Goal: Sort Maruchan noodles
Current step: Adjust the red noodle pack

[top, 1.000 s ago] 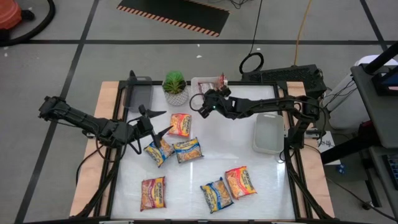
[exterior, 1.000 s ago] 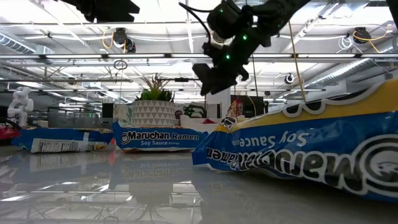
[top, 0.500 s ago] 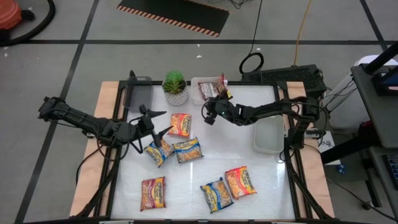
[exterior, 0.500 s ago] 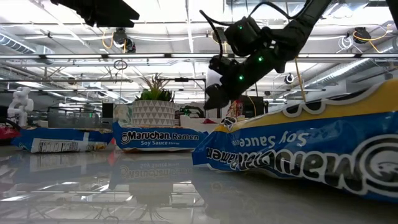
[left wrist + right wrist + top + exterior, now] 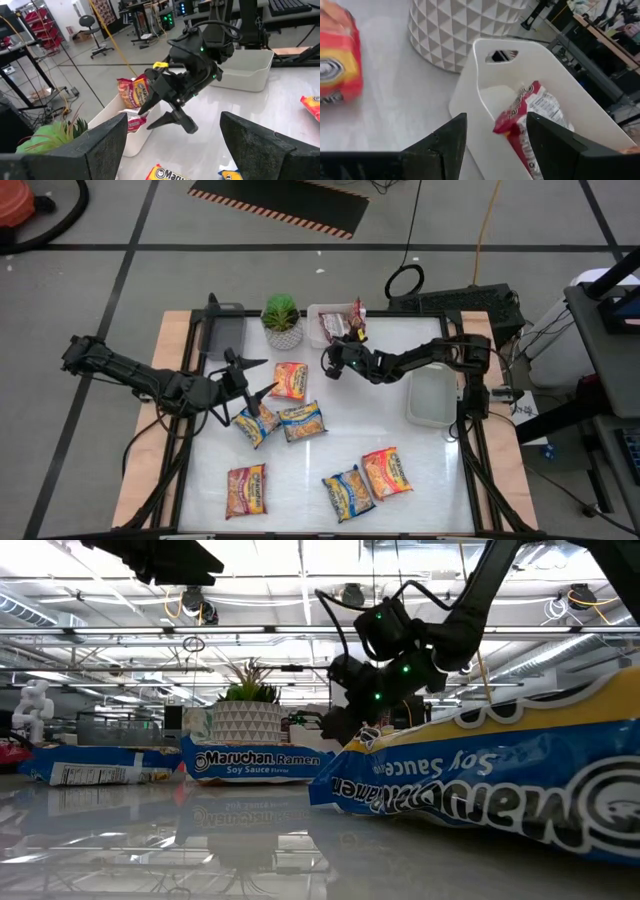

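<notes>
Down at table level, empty and with fingers apart, the right gripper [image 5: 330, 363] is seen at upper centre beside the white rectangular plastic tray [image 5: 318, 313] holding two red-trimmed Maruchan noodle packets [image 5: 341, 323].

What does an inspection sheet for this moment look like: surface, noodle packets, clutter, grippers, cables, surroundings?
Surface: white table, glossy.
Job's things: six Maruchan packets loose on the table; two more in the white tray at the far edge.
Clutter: potted plant beside that tray; grey tray far left; second white tray at right, nothing seen in it.
Grippers: left gripper open, empty, over the packets at left centre; right gripper open, empty, near the far white tray.
Cables: coiled cable on the floor beyond the table.
Surroundings: striped floor mat; lab benches behind.
</notes>
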Robot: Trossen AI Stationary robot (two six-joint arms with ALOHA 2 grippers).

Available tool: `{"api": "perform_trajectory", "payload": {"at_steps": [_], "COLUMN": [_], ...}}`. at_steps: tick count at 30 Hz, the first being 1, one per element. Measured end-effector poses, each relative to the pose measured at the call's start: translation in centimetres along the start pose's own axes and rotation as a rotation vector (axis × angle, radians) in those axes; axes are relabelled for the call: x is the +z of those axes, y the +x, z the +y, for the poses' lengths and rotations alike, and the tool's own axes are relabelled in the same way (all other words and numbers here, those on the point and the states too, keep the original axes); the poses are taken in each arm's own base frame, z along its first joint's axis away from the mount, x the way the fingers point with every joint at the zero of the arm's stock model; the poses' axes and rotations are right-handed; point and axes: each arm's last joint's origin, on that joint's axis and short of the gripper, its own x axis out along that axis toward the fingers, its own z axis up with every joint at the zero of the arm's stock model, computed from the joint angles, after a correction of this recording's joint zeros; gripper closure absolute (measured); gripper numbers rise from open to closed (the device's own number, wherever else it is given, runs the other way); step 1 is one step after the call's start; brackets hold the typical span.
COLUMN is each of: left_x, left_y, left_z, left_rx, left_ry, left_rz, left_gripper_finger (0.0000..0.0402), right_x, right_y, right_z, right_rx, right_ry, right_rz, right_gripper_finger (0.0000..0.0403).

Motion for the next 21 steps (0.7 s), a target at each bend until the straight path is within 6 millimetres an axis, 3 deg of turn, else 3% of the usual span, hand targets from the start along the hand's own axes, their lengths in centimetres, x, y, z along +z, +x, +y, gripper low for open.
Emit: {"api": "perform_trajectory", "payload": {"at_steps": [4, 21], "left_x": [-0.14, -0.28], "left_y": [0.00, 0.00], "left_z": [0.00, -0.01], "left_rx": [0.000, 0.000], "left_ry": [0.003, -0.014], "left_rz": [0.011, 0.022], "left_gripper_finger": [0.0080, 0.0080], "right_x": [0.04, -0.56], "right_y": [0.09, 0.53], "right_z": [-0.23, -0.85], "right_rx": [-0.013, 0.005], "right_ry": [0.006, 0.044], "right_rz": [-0.005, 0.031], "right_gripper_finger": [0.0219, 0.0371]}}
